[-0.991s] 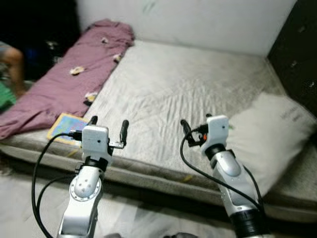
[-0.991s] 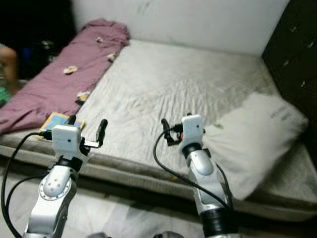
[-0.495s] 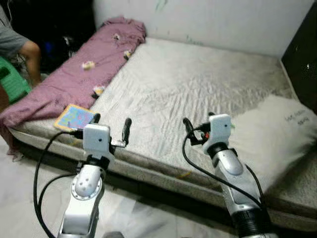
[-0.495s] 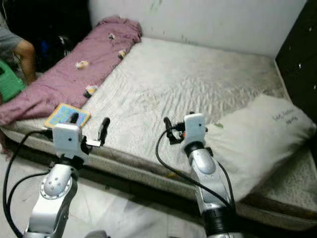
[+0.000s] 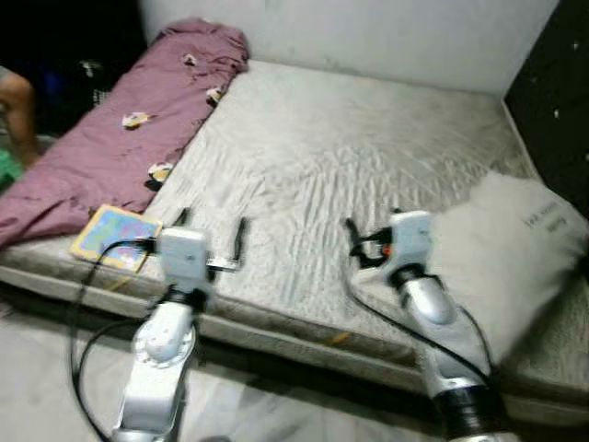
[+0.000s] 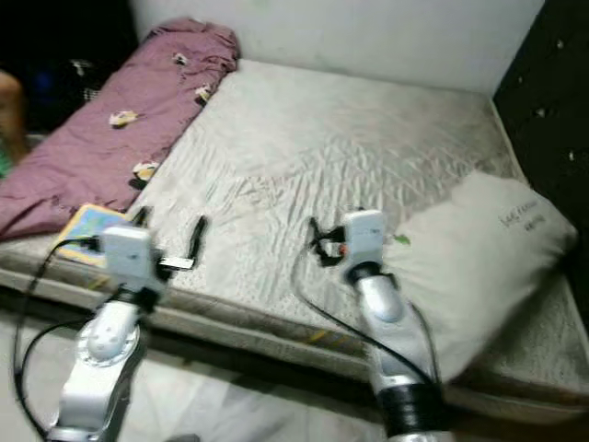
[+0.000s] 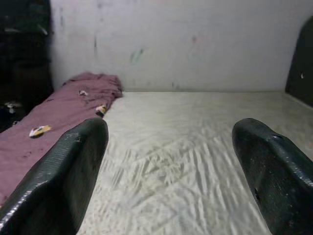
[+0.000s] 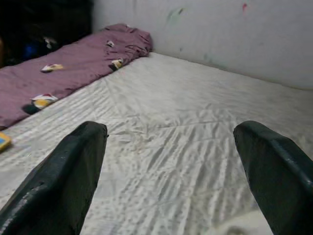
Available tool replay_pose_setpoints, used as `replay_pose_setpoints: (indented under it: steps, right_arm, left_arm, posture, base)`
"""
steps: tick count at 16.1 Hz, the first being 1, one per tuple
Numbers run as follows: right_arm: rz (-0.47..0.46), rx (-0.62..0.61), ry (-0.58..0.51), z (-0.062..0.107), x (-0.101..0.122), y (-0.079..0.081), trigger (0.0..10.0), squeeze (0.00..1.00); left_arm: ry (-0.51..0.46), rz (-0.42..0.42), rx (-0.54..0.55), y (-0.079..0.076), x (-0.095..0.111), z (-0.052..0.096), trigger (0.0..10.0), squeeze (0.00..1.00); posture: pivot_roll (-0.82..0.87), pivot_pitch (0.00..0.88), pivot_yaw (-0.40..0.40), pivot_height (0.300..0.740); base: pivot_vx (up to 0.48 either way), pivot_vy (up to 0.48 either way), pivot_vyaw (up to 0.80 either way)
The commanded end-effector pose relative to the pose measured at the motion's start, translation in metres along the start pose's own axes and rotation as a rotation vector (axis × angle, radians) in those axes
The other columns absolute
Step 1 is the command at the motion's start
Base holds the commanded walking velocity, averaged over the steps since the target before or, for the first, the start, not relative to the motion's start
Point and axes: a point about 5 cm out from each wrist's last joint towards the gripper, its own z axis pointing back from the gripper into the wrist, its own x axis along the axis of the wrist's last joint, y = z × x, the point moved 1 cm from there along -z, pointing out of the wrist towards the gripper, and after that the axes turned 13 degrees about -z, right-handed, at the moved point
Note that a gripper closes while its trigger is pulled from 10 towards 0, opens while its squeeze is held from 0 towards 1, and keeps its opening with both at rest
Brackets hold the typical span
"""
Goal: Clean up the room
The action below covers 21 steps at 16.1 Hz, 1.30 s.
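From the head views, a wide grey mattress (image 5: 368, 166) carries a rumpled mauve blanket (image 5: 120, 147) along its left edge, a colourful flat book (image 5: 112, 237) at its near left corner and a white pillow (image 6: 469, 249) near its right edge. Both wrist views show the left gripper (image 7: 168, 161) and right gripper (image 8: 171, 166) spread wide, holding nothing, above the sheet.

Both head views are motion-blurred. The person (image 5: 13, 101) is cut off by the picture's edge; one limb shows. The small items on the purple blanket (image 5: 101, 138) are too small to identify. The printed mark on the pillow (image 5: 525, 249) is illegible.
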Motion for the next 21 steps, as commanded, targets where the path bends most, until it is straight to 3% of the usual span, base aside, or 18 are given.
replay_pose_setpoints:
  steps: [1, 8, 18, 21]
  right_arm:
    - [-0.008, 0.015, -0.007, -0.0024, 0.0022, 0.0052, 10.0, 0.00]
    - [0.000, 0.016, 0.003, -0.0029, 0.0008, 0.0053, 10.0, 0.00]
    - [0.002, 0.011, 0.013, -0.0038, -0.0015, 0.0052, 10.0, 0.00]
    - [0.004, 0.013, 0.008, -0.0038, -0.0009, 0.0055, 10.0, 0.00]
  left_arm:
    - [0.019, -0.001, 0.011, 0.0044, -0.0043, 0.0021, 10.0, 0.00]
    - [0.059, -0.004, 0.054, 0.0063, -0.0094, 0.0007, 10.0, 0.00]
    - [0.067, -0.026, 0.065, 0.0068, -0.0099, -0.0012, 10.0, 0.00]
    - [0.067, -0.024, 0.072, 0.0070, -0.0096, -0.0013, 10.0, 0.00]
  posture:
    - [0.00, 0.013, -0.047, 0.740]
    - [0.01, 0.009, -0.051, 0.740]
    - [0.01, 0.001, -0.051, 0.740]
    - [0.01, 0.001, -0.051, 0.740]
  base:
    - [0.281, 0.000, 0.00]
    - [0.000, 0.000, 0.00]
    - [0.000, 0.000, -0.78]
    - [0.000, 0.000, -0.17]
